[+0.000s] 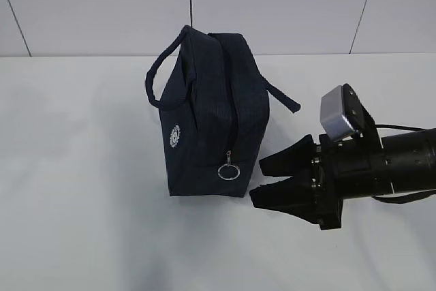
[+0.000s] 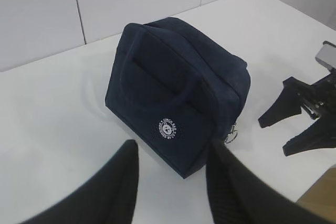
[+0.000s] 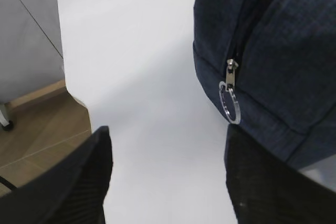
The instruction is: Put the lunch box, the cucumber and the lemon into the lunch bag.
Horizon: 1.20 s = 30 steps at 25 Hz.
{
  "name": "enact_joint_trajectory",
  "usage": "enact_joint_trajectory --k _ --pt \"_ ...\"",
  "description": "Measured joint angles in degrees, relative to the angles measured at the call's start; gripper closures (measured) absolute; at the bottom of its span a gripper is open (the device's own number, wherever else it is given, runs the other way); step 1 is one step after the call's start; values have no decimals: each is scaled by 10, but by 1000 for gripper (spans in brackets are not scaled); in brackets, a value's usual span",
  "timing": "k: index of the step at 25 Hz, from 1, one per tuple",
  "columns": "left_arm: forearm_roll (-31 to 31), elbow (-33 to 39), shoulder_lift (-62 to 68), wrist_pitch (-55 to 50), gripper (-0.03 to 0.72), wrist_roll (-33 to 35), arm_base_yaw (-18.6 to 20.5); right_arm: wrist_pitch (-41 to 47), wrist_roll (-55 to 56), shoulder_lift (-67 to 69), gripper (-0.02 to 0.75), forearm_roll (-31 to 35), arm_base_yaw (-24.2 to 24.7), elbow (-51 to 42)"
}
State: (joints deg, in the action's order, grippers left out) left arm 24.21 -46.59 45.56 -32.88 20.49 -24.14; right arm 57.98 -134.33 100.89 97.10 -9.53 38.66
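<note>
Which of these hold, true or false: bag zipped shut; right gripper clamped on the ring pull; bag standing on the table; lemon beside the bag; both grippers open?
1. The lunch bag is zipped shut. False: the ring pull hangs at the open zipper's low end.
2. The right gripper clamps the ring pull. False: it sits apart from it, jaws spread.
3. The bag stands on the table. True.
4. A lemon lies beside the bag. False: none is in view.
5. Both grippers are open. True: the left gripper too.

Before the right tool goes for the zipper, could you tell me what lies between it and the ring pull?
Nothing: the exterior view shows only bare white table between the open right tool and the ring pull on the lunch bag.
</note>
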Motion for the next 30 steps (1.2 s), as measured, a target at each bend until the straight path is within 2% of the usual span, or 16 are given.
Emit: enact_joint_trajectory --k 5,19,30 --pt "-2 0 0 5 379 0 0 9 -3 46 231 7 0 37" --pt "-16 0 0 10 379 0 0 27 -59 103 230 46 -2 52" --pt "-25 0 0 11 379 0 0 0 -95 103 229 62 -44 54"
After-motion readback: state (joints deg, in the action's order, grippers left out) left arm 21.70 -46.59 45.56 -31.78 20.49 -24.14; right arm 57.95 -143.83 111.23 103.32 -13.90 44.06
